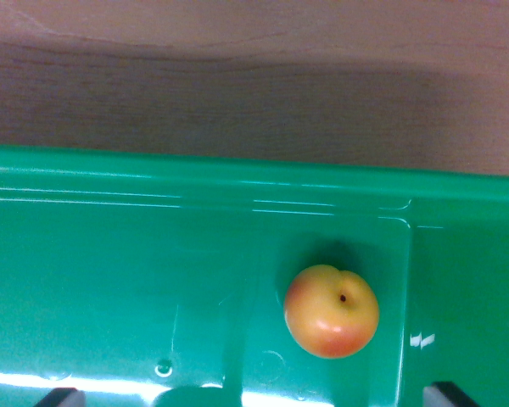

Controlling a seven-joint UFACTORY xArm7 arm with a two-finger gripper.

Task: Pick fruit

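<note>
The tool (254,398) shows only as two dark fingertips at the frame's bottom edge, spread wide and holding nothing. The fruit (332,311), a yellow-orange peach stem-dimple up, lies just ahead, nearer the fingertip on the wrist view's right. Centring over it before descending would suit the green tray (110,271). Beyond lies the wooden surface (254,85).

Soft, slightly blurred picture; glare streaks the green tray (110,254).
</note>
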